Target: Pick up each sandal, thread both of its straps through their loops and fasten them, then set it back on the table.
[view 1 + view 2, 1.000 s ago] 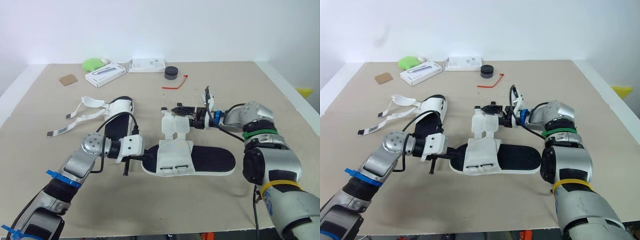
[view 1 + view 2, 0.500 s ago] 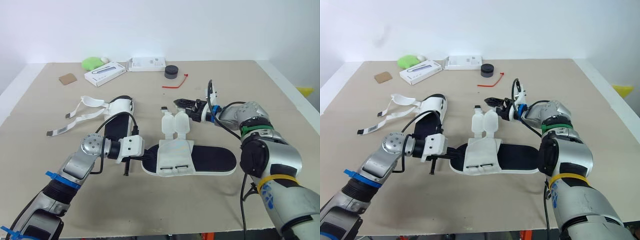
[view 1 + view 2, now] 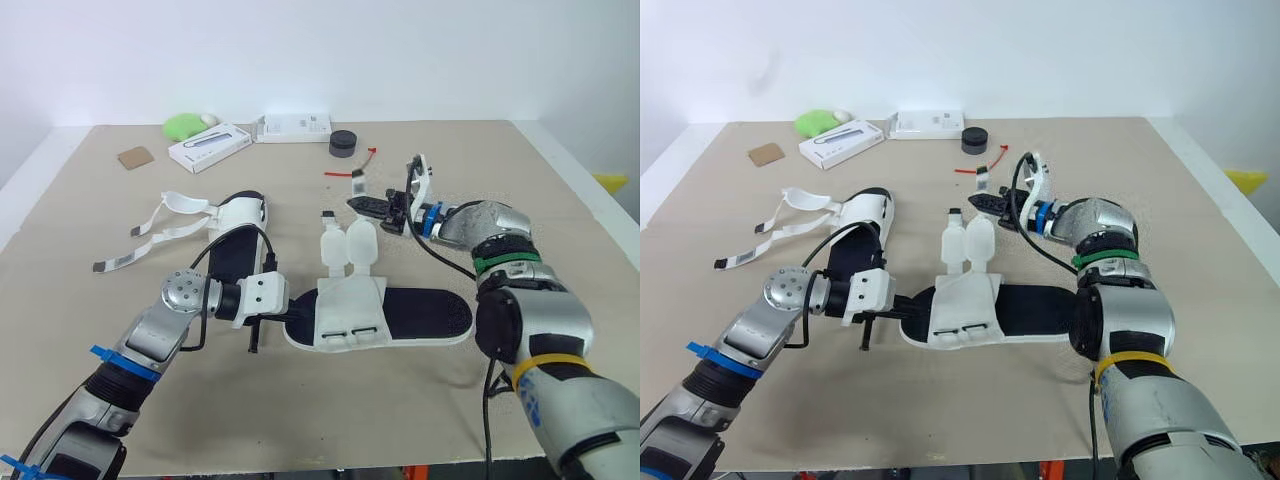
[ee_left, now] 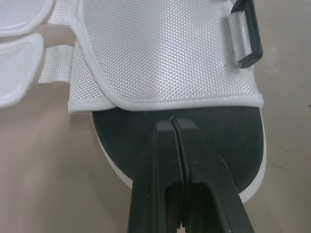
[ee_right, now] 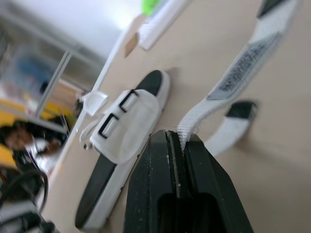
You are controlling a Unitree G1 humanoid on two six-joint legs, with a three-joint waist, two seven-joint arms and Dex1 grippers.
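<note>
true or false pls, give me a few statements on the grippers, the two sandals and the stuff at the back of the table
1. The right gripper pinches a strap of the near sandal. True.
2. The left gripper is wide open above bare table. False: it is shut, lying on the near sandal.
3. The far sandal has its straps fastened. False: they lie loose, spread on the table.
4. A black puck sits by a white box near the far edge. True.
5. The green object is at the near right corner. False: it is at the far left.
</note>
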